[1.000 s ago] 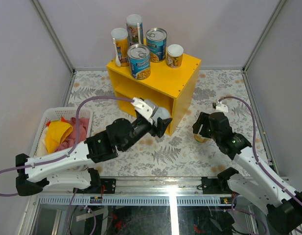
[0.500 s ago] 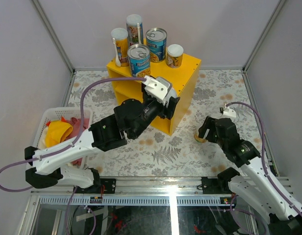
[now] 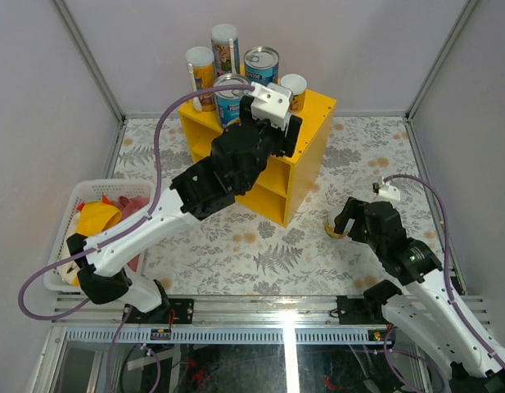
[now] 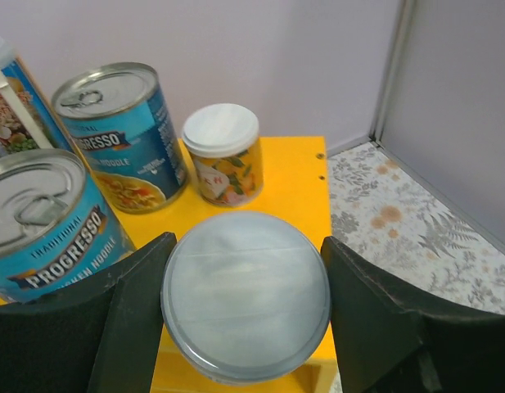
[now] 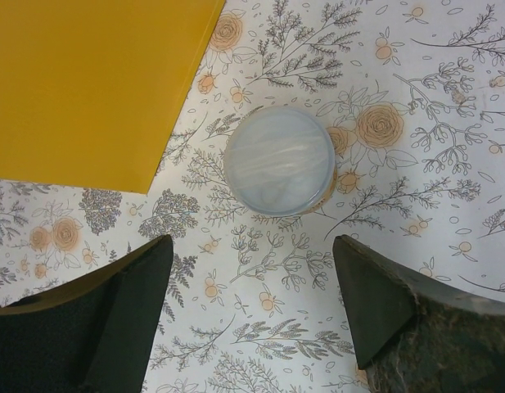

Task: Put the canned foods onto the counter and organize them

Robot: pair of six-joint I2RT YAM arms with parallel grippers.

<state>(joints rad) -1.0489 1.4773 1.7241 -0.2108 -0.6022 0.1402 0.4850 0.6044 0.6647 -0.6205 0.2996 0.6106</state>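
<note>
My left gripper [image 3: 274, 131] is shut on a short pale-lidded can [image 4: 245, 295] and holds it over the front right part of the yellow counter's top [image 4: 295, 168]. On that top stand two blue-labelled pull-tab cans [image 4: 121, 131] [image 4: 39, 225], a short white-lidded can [image 4: 223, 151] and two tall tubes [image 3: 201, 75] [image 3: 225, 47]. My right gripper [image 5: 252, 303] is open and empty. It hovers just short of another pale-lidded can [image 5: 279, 161], which stands upright on the floral table beside the counter's corner [image 5: 88, 82]. This can also shows in the top view [image 3: 334, 226].
A white laundry basket [image 3: 82, 195] with yellow and pink cloth sits at the left. The counter [image 3: 316, 115] has two open compartments facing front left. White walls close in the back and both sides. The left arm's purple cable loops over the table.
My left arm has lifted the can from in front of the counter's lower compartment up over the counter top. My right gripper has drawn back a little from the can on the table.
</note>
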